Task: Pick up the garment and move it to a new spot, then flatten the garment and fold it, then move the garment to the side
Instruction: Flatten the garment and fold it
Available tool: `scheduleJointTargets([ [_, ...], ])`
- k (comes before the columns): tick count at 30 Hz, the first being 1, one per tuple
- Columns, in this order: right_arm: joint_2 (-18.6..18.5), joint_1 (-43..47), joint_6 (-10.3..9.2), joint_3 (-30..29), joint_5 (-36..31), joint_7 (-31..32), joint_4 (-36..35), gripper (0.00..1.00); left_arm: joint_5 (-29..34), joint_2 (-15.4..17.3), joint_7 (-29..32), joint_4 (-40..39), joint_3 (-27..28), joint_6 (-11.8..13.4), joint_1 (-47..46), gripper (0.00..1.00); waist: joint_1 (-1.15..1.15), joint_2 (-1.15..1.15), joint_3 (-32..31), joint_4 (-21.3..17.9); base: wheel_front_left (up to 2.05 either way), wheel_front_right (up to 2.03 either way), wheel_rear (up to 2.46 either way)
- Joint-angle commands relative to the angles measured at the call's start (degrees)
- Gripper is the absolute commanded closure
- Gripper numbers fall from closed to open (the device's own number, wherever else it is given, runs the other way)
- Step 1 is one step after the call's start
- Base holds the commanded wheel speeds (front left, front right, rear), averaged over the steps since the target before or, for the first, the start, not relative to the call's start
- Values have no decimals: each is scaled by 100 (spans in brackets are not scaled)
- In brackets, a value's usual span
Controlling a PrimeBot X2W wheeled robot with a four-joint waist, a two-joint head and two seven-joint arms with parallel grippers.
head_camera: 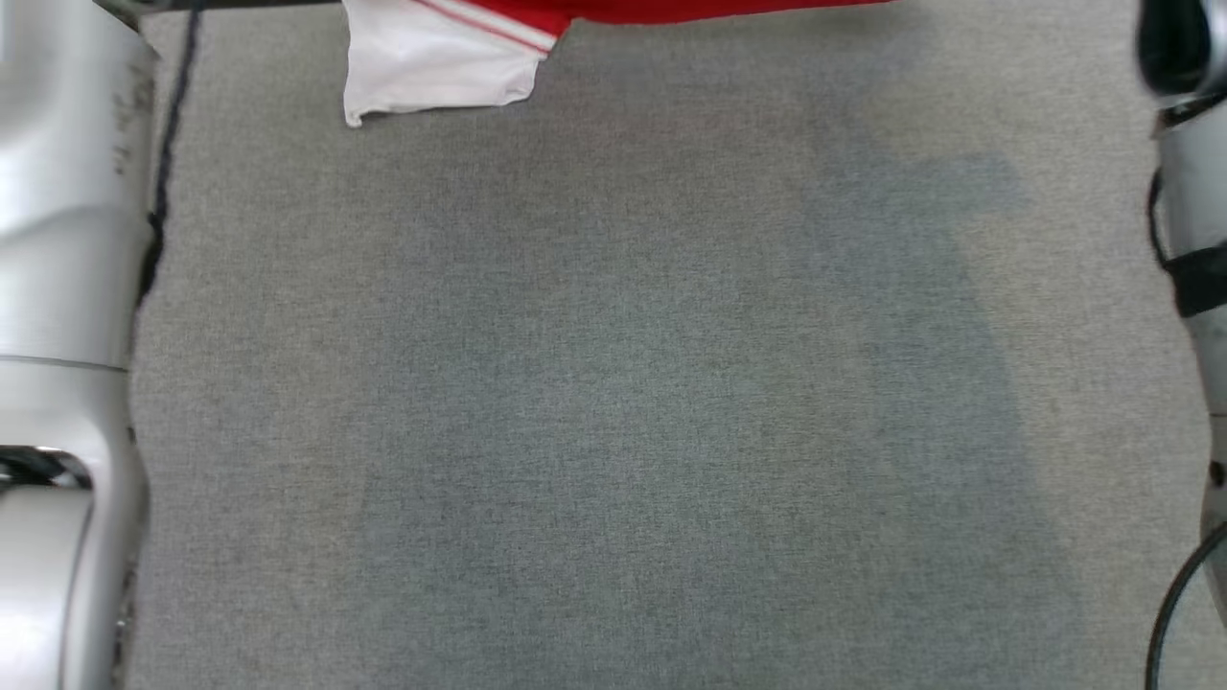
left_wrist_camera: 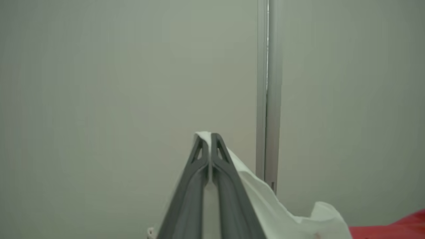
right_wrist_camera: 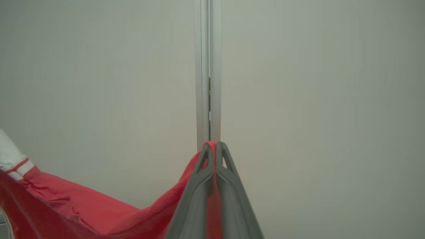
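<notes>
Left wrist view: left hand [left_wrist_camera: 210, 135] clamped on white edge of garment [left_wrist_camera: 272, 209] | right hand [right_wrist_camera: 214, 145] clamped on its red edge | garment lifted, slung between both hands above far part of grey counter [head_camera: 613, 383] | likely spread for laying flat

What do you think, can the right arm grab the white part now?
Probably not: the right end effector is shut on the garment, on its red side, so it's busy. The white part is pinched by the left end effector.
</notes>
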Motion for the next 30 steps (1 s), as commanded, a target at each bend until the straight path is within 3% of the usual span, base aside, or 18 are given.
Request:
scheduleJointTargets([
  [1,34,-55,-2,190,53,-76,451,100,-49,-99,-33,327,-20,-59,102,100,0,0,112,58,0,0,0],
  [8,256,168,-2,837,443,-380,1801,100,-304,-407,-62,1481,77,-254,765,100,0,0,389,126,0,0,0],
  [13,228,538,-2,1093,866,-534,1948,100,-402,-463,-62,1483,282,-310,1367,100,0,0,427,124,0,0,0],
  [21,-170,2244,-1,943,1240,-560,805,100,-350,-498,-63,397,854,-405,3035,100,0,0,271,137,0,0,0],
  [30,-435,4473,-2,566,666,-562,-496,100,-62,-320,-63,-1006,964,-438,5411,100,0,0,-521,91,0,0,0],
])
